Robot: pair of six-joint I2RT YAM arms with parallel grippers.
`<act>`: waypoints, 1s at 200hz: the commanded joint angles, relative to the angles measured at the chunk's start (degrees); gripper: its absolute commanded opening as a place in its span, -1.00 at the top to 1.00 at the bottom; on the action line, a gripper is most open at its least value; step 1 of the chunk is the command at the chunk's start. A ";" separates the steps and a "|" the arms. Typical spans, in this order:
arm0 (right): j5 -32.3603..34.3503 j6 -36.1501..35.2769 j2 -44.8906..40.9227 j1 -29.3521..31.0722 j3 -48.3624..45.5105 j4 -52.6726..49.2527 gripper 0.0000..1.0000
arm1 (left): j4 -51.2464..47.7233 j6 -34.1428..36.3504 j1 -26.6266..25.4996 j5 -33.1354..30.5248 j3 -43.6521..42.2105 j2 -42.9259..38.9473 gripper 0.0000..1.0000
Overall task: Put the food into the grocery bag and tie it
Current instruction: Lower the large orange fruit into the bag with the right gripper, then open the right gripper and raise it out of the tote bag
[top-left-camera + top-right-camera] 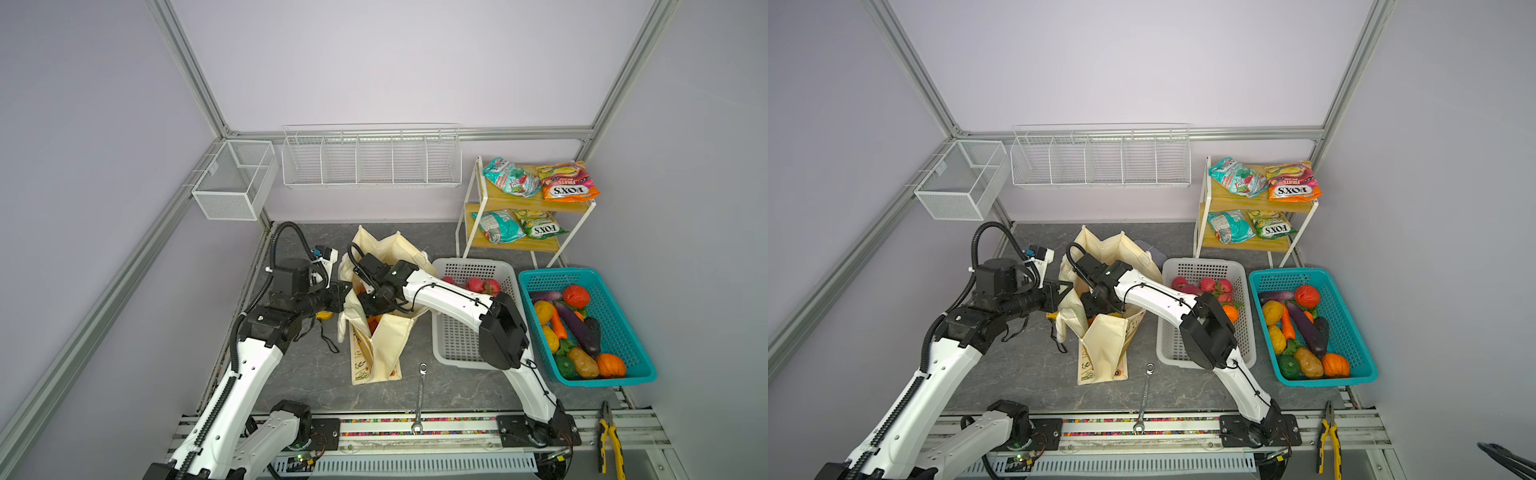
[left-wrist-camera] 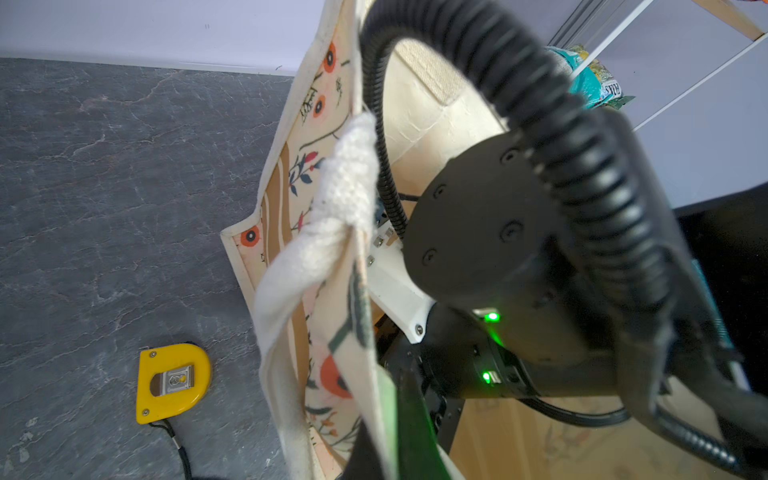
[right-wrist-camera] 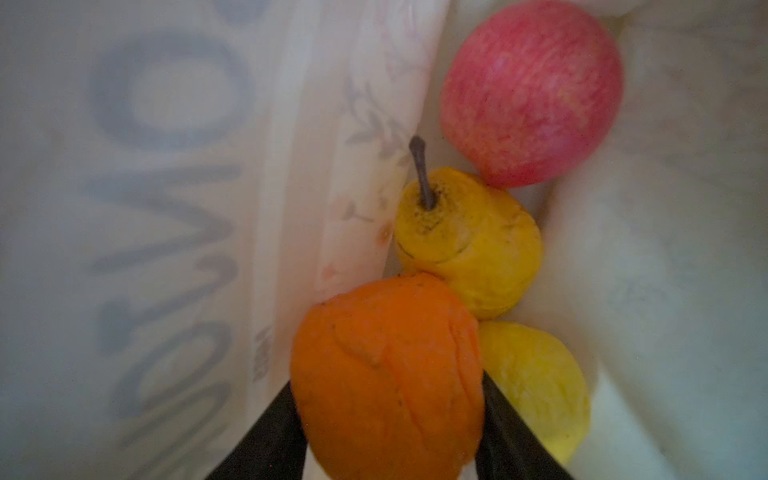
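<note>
1. writing: orange packet reads "FOX'S" and "FRUITS", green packet reads "FOX'S", both upside down in both top views; upper teal packet and lower teal packet print too small to read
2. all four packets lie flat on the two-tier shelf at the right rear of the table, well apart from the bag
3. grocery bag stands upright mid-table, mouth up and open, long side running from front edge toward back wall; floral print and brown band on the outer face
4. right wrist view, inside the bag: big blurred grey letters show through the cloth, roughly "ONJOU"
5. left gripper pressed together on the bag's left rim, white rope handle draped beside it
6. right gripper is down inside the bag, fingers opening on both sides of the orange, letting it go
7. beneath it, packed close: red apple, yellow pear with stem leaning toward the printed wall, second yellow fruit
</note>
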 commanded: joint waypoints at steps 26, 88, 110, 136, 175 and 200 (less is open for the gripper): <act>0.02 0.23 2.67 -0.20 1.54 -3.15 -0.38 | 2.08 0.27 -0.36 0.81 -0.09 -1.46 1.00; 2.72 -1.30 1.15 -0.11 4.19 -4.28 -0.76 | 2.24 0.25 -0.36 1.13 -0.26 -0.66 1.00; 4.17 -1.98 0.90 -0.02 6.97 -7.13 -0.76 | 2.28 0.25 -0.36 1.27 -0.30 -0.52 1.00; 6.25 -2.33 -0.84 0.15 9.53 -9.24 -0.75 | 2.33 0.16 -0.37 1.33 -0.26 -0.40 1.00; 12.05 -3.08 -6.93 0.51 10.99 -12.29 -0.75 | 2.24 0.17 -0.37 1.06 -0.26 -0.56 1.00; 15.60 -3.84 -11.62 0.50 12.05 -14.86 -0.76 | 2.18 0.25 -0.37 0.75 -0.26 -0.81 1.00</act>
